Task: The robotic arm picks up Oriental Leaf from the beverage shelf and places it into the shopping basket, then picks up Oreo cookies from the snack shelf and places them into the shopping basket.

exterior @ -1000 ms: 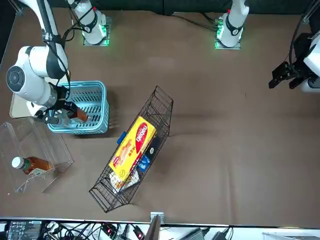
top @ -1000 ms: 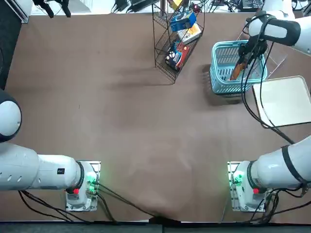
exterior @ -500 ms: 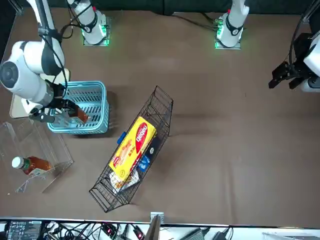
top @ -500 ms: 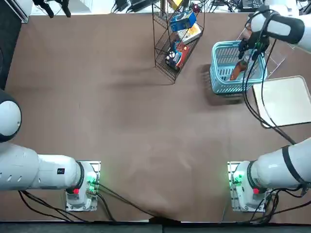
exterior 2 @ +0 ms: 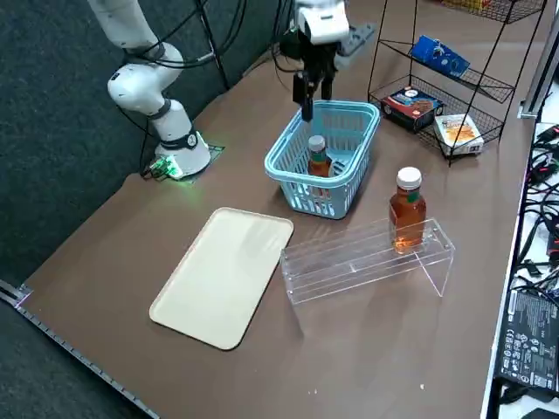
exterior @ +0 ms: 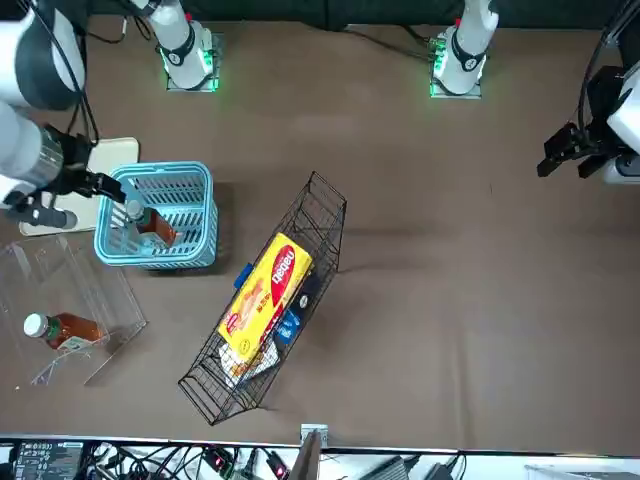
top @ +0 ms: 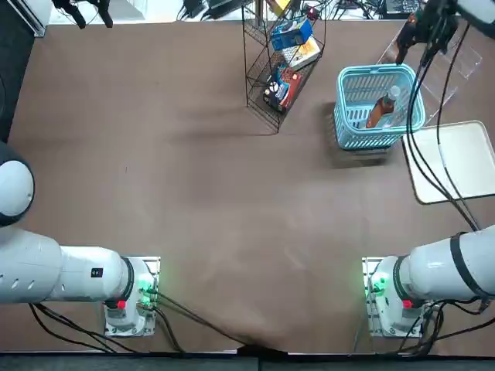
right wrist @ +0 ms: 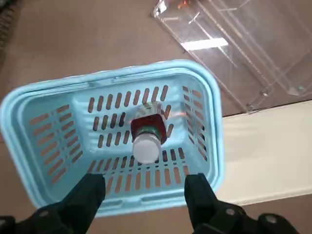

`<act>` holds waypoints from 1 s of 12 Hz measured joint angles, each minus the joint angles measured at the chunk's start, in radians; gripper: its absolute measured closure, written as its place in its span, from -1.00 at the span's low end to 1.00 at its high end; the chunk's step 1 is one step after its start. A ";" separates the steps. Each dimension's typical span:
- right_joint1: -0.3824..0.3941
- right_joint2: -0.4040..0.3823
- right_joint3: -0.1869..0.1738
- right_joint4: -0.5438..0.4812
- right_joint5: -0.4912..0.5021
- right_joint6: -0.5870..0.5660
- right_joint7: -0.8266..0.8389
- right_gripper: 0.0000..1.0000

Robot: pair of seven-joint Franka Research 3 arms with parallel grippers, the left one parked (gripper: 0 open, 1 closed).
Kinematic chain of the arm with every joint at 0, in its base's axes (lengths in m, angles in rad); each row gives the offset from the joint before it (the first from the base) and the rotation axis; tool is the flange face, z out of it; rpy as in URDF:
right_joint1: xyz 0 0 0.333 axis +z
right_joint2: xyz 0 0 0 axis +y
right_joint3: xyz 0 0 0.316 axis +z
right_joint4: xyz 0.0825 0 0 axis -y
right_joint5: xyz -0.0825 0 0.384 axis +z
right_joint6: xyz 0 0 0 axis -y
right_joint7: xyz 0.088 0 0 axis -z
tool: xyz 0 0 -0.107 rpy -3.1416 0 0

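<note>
In the right wrist view, the black two-finger right gripper (right wrist: 145, 192) has its fingers spread wide with nothing between them, one on each side of the picture, above the light-blue slotted plastic basket (right wrist: 75, 105). Between those two, looking left to right, the clear bottle of orange-brown tea with a white cap (right wrist: 147, 134) lies inside the basket, apart from both fingers. To its right come the clear acrylic stand (right wrist: 234, 53) and the cream rectangular tray (right wrist: 268, 151), both outside the basket.

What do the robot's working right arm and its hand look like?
The right arm is thick, rounded and white, with a dark band and black cables running along it. Its black two-finger hand has blunt, blocky fingers, with round metal screws near their bases.
</note>
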 joint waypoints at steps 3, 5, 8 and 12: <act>0.001 -0.046 0.000 0.034 0.000 -0.035 0.000 -1.00; 0.001 -0.072 0.001 0.035 0.000 -0.039 0.000 -1.00; 0.009 -0.083 0.003 0.040 0.000 -0.039 -0.011 -1.00; 0.092 -0.079 0.010 0.064 0.005 -0.036 -0.054 -1.00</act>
